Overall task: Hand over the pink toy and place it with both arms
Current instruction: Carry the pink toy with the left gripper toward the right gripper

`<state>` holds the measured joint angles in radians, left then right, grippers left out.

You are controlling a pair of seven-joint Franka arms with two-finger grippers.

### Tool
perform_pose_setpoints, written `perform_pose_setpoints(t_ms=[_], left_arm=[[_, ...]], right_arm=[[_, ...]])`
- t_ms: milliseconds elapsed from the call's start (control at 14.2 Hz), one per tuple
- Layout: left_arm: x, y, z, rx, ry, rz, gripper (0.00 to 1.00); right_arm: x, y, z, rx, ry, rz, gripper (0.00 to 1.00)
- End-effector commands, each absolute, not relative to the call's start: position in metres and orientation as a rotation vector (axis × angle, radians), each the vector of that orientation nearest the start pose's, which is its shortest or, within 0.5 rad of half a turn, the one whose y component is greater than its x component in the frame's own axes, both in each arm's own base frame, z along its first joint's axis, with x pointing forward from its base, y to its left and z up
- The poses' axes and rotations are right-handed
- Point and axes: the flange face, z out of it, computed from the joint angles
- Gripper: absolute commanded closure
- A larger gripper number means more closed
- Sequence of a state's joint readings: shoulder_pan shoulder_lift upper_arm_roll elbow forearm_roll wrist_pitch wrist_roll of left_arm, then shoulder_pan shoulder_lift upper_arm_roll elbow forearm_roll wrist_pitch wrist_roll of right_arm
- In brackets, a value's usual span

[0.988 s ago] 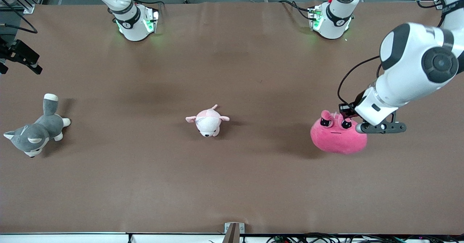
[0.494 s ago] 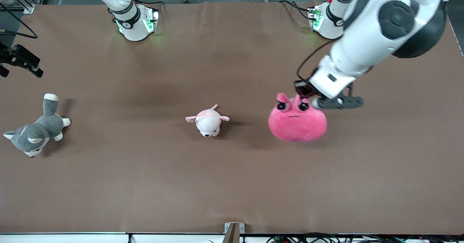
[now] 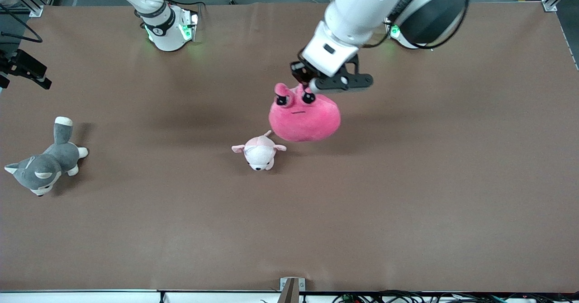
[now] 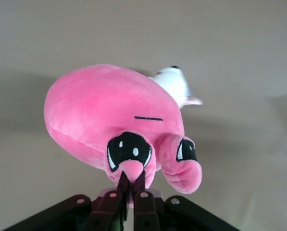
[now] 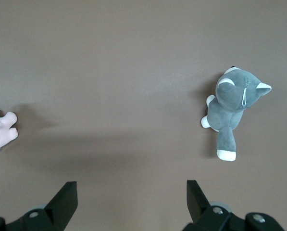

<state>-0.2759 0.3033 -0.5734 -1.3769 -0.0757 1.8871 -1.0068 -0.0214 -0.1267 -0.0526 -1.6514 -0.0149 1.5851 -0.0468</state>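
Up close only: left tool (image 4: 131,185) pinching pink toy's (image 4: 105,115) ear bump; right tool (image 5: 131,199) spread, waiting.

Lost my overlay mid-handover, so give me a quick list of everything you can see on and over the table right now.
pink toy: one, hot pink with black eyes, hanging in the air over mid-table, just above the small plush.
small plush animal: one, pale pink and white, lying mid-table.
plush dog: one, grey and white, lying at the right arm's end of the table.
table: one, brown surface.
left gripper: one, black, shut on the pink toy, pinching an ear bump, over mid-table.
right gripper: one, black, open, holding nothing, waiting over the right arm's end of the table.
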Motion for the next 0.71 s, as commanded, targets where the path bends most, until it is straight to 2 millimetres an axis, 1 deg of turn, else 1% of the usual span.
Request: perform_pose_setpoints(t_ms=[0,71,141,212,282,353,424,494,565,635], left_arm=[[0.465,-0.486,0.610,-3.561,-0.477,0.049,1.00],[0.465,-0.490,0.614,-3.587,-0.529,0.065,1.00],[0.465,-0.492,0.619,-3.615,-0.585,0.093,1.00],[0.465,-0.496,0.623,-3.642,-0.608,0.107,1.00],[0.466,-0.499,0.621,-3.650,-0.655,0.142,1.00],[0.467,-0.500,0.626,-3.660,-0.721,0.153,1.00],[0.469,-0.502,0.624,-3.659,-0.764,0.168,1.00],[0.467,-0.508,0.624,-3.664,-0.801,0.184,1.00],[0.465,-0.516,0.621,-3.667,-0.826,0.202,1.00],[0.468,-0.518,0.619,-3.675,-0.865,0.201,1.00]], right_arm=[[0.522,-0.018,0.643,-3.159,-0.026,-0.019,0.00],[0.525,-0.006,0.639,-3.157,-0.065,0.003,0.00],[0.526,0.012,0.635,-3.139,-0.110,0.024,0.00],[0.524,0.030,0.625,-3.078,-0.139,0.085,0.00],[0.525,0.041,0.617,-3.003,-0.136,0.123,0.00],[0.532,0.051,0.606,-2.906,-0.125,0.156,0.00],[0.537,0.060,0.599,-2.820,-0.117,0.178,0.00],[0.542,0.068,0.590,-2.755,-0.111,0.205,0.02],[0.544,0.078,0.587,-2.708,-0.118,0.217,0.16],[0.542,0.092,0.589,-2.673,-0.139,0.220,0.26]])
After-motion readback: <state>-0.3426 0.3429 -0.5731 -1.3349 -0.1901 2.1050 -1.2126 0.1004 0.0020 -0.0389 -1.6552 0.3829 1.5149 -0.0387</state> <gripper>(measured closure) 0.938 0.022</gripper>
